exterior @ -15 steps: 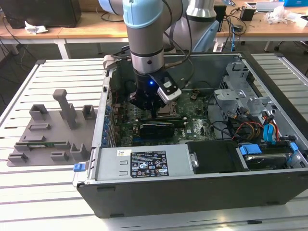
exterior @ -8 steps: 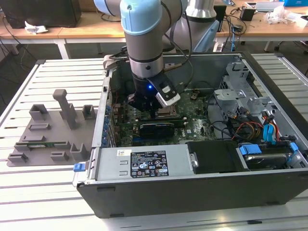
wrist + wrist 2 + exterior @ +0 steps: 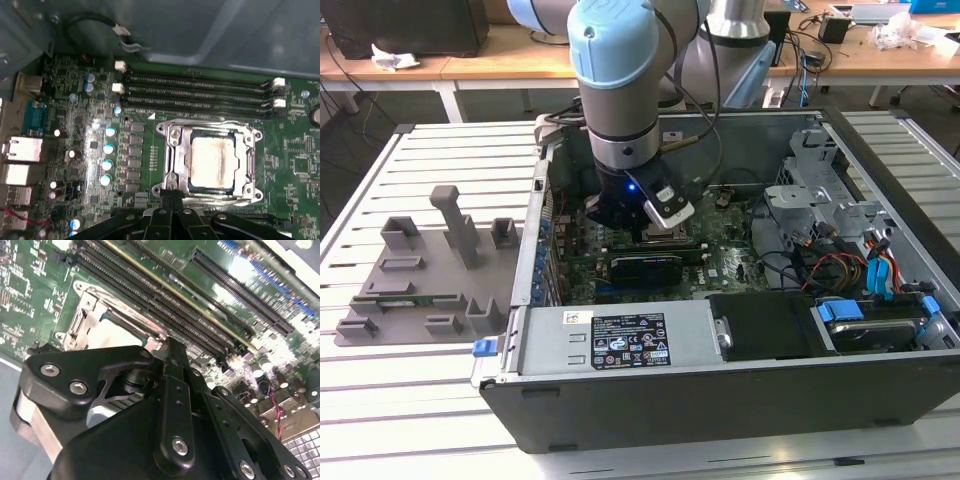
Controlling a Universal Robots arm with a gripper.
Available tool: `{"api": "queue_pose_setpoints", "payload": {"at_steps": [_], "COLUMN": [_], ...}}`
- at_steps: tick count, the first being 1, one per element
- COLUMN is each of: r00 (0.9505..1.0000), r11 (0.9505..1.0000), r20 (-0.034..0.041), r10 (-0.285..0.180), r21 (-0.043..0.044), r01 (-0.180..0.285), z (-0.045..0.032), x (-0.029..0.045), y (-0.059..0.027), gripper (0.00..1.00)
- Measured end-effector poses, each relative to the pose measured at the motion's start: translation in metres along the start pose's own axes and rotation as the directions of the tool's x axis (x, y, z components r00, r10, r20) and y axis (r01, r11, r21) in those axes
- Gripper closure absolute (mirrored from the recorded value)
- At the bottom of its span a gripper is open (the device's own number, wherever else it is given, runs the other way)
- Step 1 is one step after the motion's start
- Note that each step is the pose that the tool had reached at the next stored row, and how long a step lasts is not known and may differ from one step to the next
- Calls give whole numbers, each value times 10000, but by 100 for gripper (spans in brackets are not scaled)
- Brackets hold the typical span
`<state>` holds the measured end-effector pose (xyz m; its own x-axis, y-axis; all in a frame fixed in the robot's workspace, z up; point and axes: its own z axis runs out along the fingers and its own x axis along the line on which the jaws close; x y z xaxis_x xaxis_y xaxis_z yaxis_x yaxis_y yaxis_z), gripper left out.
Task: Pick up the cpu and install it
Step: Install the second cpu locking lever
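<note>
The cpu (image 3: 212, 159), a pale silvery square with a stained top, lies flat inside the metal-framed socket (image 3: 170, 150) on the green motherboard (image 3: 75, 125). My gripper (image 3: 172, 196) hangs just beside the socket's edge, its black fingers drawn together with nothing between them. In the second wrist view the gripper (image 3: 171, 347) covers part of the socket, and a strip of the cpu (image 3: 112, 337) shows beyond it. In the exterior view the arm reaches down into the open computer case (image 3: 720, 400) with the gripper (image 3: 650, 228) low over the board.
Long memory slots (image 3: 195, 90) run beside the socket. A power supply box (image 3: 620, 342), a drive cage (image 3: 810, 195) and loose cables (image 3: 840, 270) crowd the case. A grey fixture plate with blocks (image 3: 430, 270) lies on the slatted table at the exterior view's left.
</note>
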<state>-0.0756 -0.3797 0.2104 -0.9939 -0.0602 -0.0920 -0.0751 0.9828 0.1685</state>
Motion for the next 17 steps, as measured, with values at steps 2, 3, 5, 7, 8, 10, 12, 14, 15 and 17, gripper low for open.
{"api": "queue_pose_setpoints", "payload": {"at_steps": [2, 3, 5, 7, 8, 10, 12, 14, 15, 17], "r00": [10000, 10000, 10000, 10000, 10000, 10000, 10000, 10000, 10000, 9999], "r11": [10000, 10000, 10000, 10000, 10000, 10000, 10000, 10000, 10000, 9999], "r20": [2, 5, 6, 8, 9, 10, 11, 9, 8, 7], "r10": [20, 32, 41, 49, 56, 70, 83, 92, 96, 103], "r21": [-6, -6, -5, -3, -3, -2, -1, -1, 1, -2], "r01": [-20, -32, -41, -49, -56, -70, -83, -92, -96, -103], "z": [-3, -4, -6, -9, -10, -13, -17, -22, -24, -29], "x": [2, 2, 3, 2, 1, -2, -6, -12, -15, -17], "y": [-18, -30, -37, -45, -53, -66, -81, -95, -102, -124], "gripper": [89, 89, 89, 89, 89, 89, 89, 89, 89, 89]}}
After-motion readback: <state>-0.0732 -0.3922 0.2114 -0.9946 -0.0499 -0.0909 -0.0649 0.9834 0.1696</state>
